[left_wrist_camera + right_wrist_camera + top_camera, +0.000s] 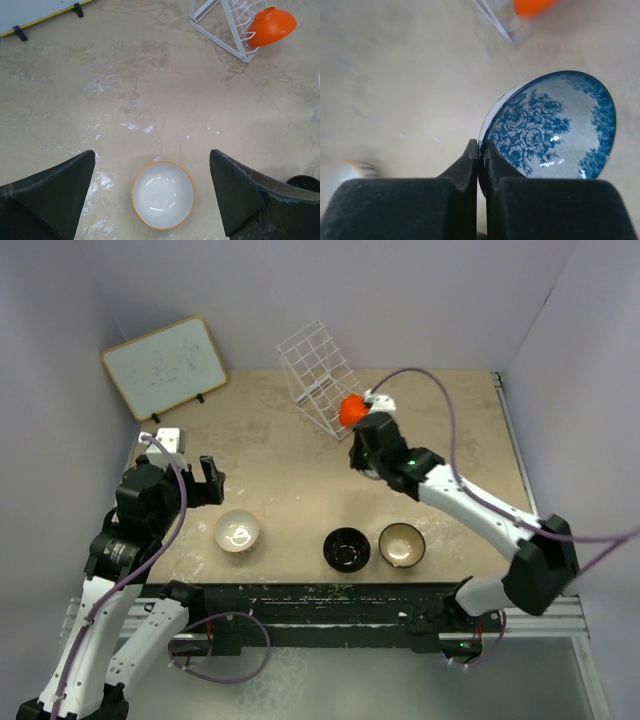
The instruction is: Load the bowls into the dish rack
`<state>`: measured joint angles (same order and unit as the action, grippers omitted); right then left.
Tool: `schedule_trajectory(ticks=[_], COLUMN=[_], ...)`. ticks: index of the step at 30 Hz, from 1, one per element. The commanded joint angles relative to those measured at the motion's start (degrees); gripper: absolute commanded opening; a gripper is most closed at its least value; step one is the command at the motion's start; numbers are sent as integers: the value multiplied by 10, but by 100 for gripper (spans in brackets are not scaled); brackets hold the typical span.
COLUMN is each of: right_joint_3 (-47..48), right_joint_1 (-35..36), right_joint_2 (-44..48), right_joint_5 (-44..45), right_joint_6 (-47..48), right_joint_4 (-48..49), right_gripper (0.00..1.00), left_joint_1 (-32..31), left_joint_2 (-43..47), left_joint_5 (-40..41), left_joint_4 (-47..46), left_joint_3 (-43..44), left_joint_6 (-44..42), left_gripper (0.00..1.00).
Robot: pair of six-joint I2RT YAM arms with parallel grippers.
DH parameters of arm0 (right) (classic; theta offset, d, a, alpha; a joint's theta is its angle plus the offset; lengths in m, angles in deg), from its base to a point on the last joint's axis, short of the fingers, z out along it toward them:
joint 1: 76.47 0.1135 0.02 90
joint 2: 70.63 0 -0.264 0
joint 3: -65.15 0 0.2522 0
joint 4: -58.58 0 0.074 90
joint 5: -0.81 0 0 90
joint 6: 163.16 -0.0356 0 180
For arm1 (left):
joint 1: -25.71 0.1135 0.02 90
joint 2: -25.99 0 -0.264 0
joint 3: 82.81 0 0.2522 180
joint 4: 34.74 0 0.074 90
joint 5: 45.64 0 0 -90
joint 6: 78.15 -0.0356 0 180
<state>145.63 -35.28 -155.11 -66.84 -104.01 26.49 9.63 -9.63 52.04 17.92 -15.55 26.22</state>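
The white wire dish rack [315, 370] stands at the back of the table with the orange-red bowl [351, 410] on edge at its near end. My right gripper [372, 440] is just in front of that bowl and is shut on the rim of the blue-and-white bowl [555, 125], held tilted above the table; in the right wrist view the gripper [481, 145] pinches the rim. The cream-white bowl [238, 531], black bowl [347, 549] and brown bowl [402, 545] sit upright near the front edge. My left gripper [152, 155] is open above the cream-white bowl [162, 195].
A wood-framed whiteboard [165, 365] leans at the back left. White walls close in the table on the left, back and right. The left wrist view shows the rack [225, 20] and orange-red bowl [271, 25] at upper right.
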Motion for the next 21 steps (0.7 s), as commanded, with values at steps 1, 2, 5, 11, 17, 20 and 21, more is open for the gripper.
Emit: schedule_trajectory(ticks=[1, 2, 5, 11, 17, 20, 21], right_joint_3=[-48, -71, -105, -131, -147, -127, -114], right_joint_1=[-97, -117, -140, -172, -203, -216, -220], right_joint_2=[111, 122, 120, 48, -90, -182, -213], right_joint_5=[-189, -217, -253, -292, -316, -316, -310], right_joint_6=[-80, -110, -170, -282, -411, -476, -497], right_joint_4=[305, 368, 522, 804, 1120, 1256, 1284], right_gripper=[0, 0, 0, 0, 0, 0, 0], left_joint_1=[3, 4, 4, 4, 4, 4, 4], left_joint_2=[-11, -13, -16, -11, -8, -6, -6], left_joint_5=[-1, -1, 1, 7, 8, 9, 10], left_joint_4=[-3, 0, 10, 22, 33, 35, 36], left_joint_3=[24, 30, 48, 66, 72, 74, 75], left_joint_6=[-2, -4, -6, -7, -8, -10, -10], left_gripper=[99, 99, 99, 99, 99, 99, 99])
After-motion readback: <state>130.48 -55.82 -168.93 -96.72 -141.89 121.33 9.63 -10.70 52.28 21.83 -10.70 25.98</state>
